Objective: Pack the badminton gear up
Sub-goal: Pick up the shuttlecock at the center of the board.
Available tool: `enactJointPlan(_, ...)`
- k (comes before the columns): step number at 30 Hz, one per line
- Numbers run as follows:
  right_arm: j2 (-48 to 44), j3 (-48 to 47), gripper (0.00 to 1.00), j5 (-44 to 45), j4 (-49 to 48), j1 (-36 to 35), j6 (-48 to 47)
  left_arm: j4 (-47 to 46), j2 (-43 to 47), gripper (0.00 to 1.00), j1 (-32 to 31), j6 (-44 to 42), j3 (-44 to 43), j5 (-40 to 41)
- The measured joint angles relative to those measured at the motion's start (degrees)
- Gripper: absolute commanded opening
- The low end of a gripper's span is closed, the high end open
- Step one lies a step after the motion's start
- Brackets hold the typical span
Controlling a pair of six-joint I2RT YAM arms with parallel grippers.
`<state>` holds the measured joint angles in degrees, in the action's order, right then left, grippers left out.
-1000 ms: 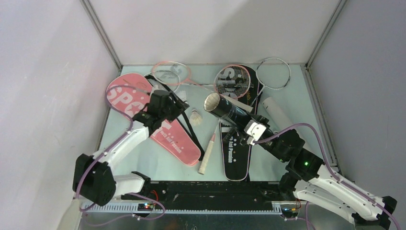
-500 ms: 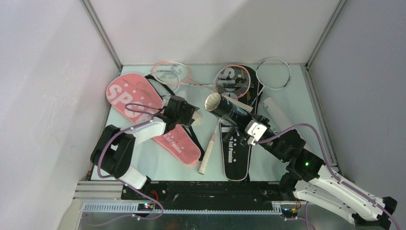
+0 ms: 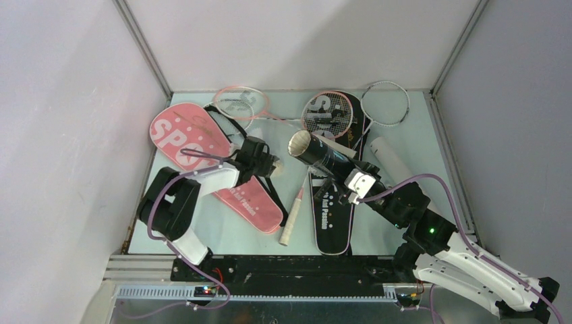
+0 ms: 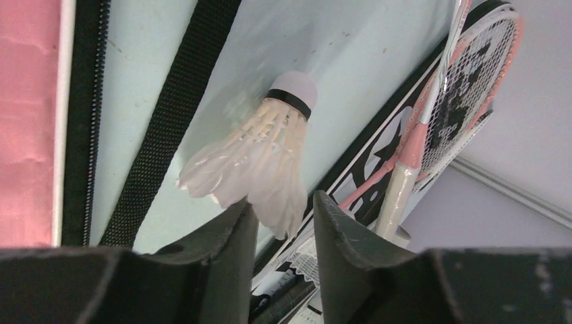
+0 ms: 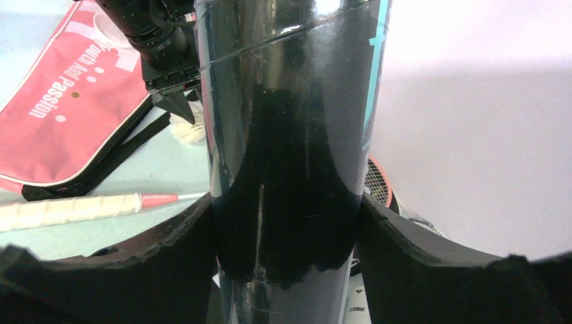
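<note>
Left gripper [image 4: 283,202] half-spread about shuttle [image 4: 263,152] skirt, pinch unclear; right gripper [image 5: 287,202] clamped on tube [image 5: 290,101]. Featherlight, crushable — best nipped softly at cork [image 4: 293,88], not feathers.

Pale blue-green flat table top [image 3: 418,125]; plain white enclosure walls at left [image 3: 67,101], back [image 3: 297,40] and right [image 3: 519,101]; grey metal corner struts [image 3: 145,50] sloping into the rear corners; black rail [image 3: 297,266] along near edge; slotted grey metal strip [image 3: 283,291] below it, carrying what may be a small circuit board [image 3: 206,290], red-lit.
</note>
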<state>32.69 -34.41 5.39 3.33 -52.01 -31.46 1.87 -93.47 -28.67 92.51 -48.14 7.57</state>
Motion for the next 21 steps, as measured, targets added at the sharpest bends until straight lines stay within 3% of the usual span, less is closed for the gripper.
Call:
enactJointPlan(6, 0.0, 0.0, 0.28, 0.0, 0.0, 0.0, 0.0, -2.4, -0.7, 0.03, 0.0, -1.0, 0.0, 1.5)
enactJointPlan(15, 0.2, 0.0, 0.29, -0.4, 0.0, 0.0, 0.9, -3.0, 5.1, 0.00, 0.0, -7.5, 0.0, 3.8)
enactJointPlan(21, 1.4, 0.0, 0.30, -1.2, 1.2, -0.2, 1.3, 0.3, 11.4, 0.00, 1.0, -21.0, -1.8, 3.5)
